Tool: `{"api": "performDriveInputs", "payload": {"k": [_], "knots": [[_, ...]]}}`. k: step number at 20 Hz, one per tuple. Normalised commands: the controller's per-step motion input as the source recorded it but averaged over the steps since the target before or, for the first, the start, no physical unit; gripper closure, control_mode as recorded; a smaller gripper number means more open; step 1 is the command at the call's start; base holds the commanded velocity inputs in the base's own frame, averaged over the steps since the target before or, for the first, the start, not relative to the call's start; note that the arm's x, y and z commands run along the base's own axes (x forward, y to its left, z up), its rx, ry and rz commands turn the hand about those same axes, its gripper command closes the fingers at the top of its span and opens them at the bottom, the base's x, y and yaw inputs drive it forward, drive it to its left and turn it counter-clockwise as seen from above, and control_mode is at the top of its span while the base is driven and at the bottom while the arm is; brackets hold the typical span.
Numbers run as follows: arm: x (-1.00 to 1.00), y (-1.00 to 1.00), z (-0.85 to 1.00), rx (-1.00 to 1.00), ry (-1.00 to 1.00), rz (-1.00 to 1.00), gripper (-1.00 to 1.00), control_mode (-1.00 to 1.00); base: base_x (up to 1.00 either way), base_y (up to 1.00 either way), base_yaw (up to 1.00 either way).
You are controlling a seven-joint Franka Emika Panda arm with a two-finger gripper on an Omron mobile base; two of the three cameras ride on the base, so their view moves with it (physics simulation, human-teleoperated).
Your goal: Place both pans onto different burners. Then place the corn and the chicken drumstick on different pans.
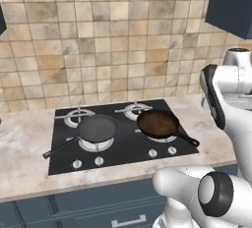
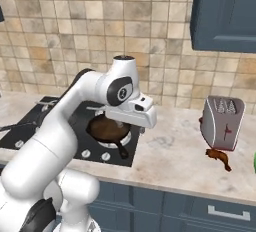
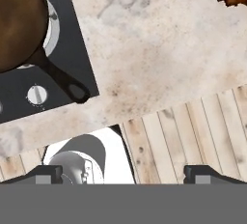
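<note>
Cooktop [image 1: 123,146] taken as the landmark. Two pans are seen on it, each seated on its own front burner: the grey pan [image 1: 97,128] on the front-left burner [image 1: 96,143], handle pointing off the cooktop's front-left edge; the brown pan [image 1: 157,123] on the front-right one, handle [image 3: 58,76] reaching toward the cooktop's right front corner. Both pans are seen empty. The two rear burners [image 1: 78,116] are bare.

The drumstick [image 2: 218,156] lies on the counter [image 2: 170,161] well to the right of the cooktop, just in front of a toaster [image 2: 222,122]. A sliver of green — possibly the corn [image 2: 254,163] — is cut by the frame edge further right; it cannot be identified with certainty.

Gripper [image 3: 123,174]: held above the counter, just right of the cooktop's right edge, beside the brown pan's handle — fingertips [image 3: 46,174] spread wide, nothing between them.
</note>
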Motion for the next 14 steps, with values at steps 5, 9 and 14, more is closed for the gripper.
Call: {"api": "performDriveInputs", "payload": {"k": [5,9,14], "knots": [[0.00,0.00,0.00,0.00,0.00,0.00,-1.00,1.00,0.00,-0.26,0.00],[0.00,0.00,0.00,0.00,0.00,0.00,-1.00,1.00,0.06,-0.06,0.00],[0.00,0.00,0.00,0.00,0.00,0.00,-1.00,1.00,0.15,-0.24,0.00]]}}
